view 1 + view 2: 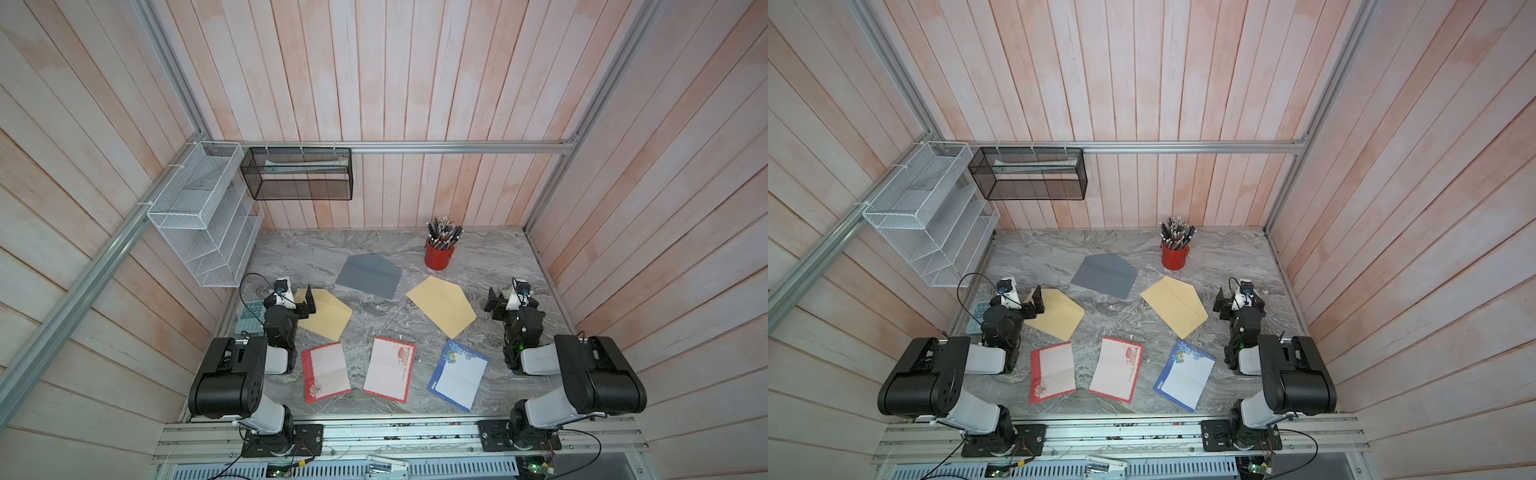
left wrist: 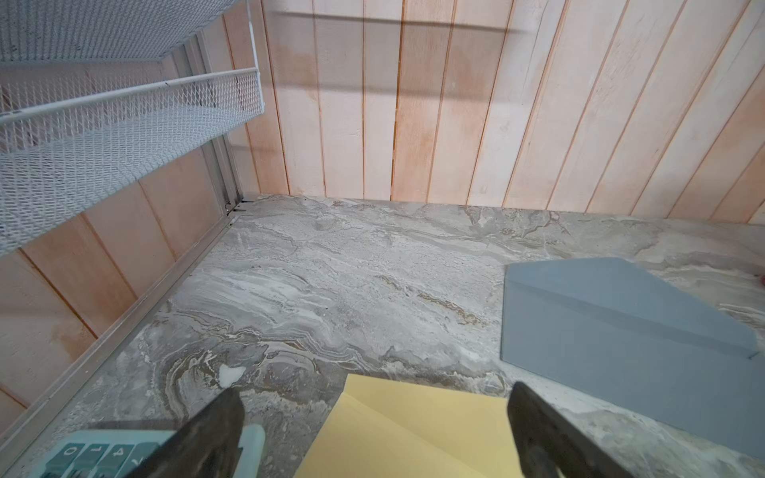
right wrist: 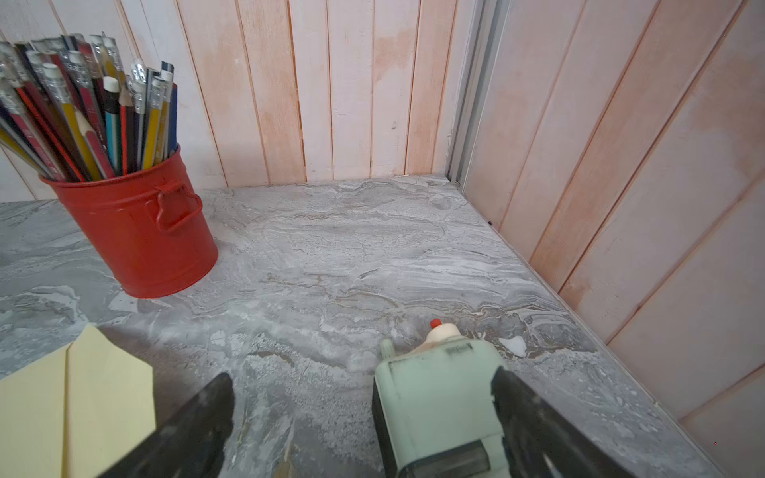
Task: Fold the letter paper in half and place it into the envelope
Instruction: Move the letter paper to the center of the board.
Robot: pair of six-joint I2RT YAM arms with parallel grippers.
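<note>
Left gripper (image 1: 309, 301) and right gripper (image 1: 492, 302): both spread wide, nothing held.
Left wrist view: fingers (image 2: 215, 426) straddle a corner of a yellow envelope (image 2: 414, 430), with a calculator (image 2: 95, 453) beside it and a grey envelope (image 2: 621, 331) beyond. The right wrist view shows a pale green device (image 3: 434, 397) by one finger. Only the top views show the letter papers, flat and unfolded along the table (image 1: 498, 257) near edge: red-bordered sheet (image 1: 326, 372), red-bordered picture sheet (image 1: 390, 369), blue floral sheet (image 1: 458, 374).

- red lace-edged paper (image 1: 326, 372), red-bordered paper (image 1: 390, 370), blue floral paper (image 1: 457, 375): flat, unfolded, side by side in front row, apart
- left yellow envelope (image 1: 328, 316), grey envelope (image 1: 369, 276), right yellow envelope (image 1: 442, 305): flat, flaps open, behind the papers
</note>
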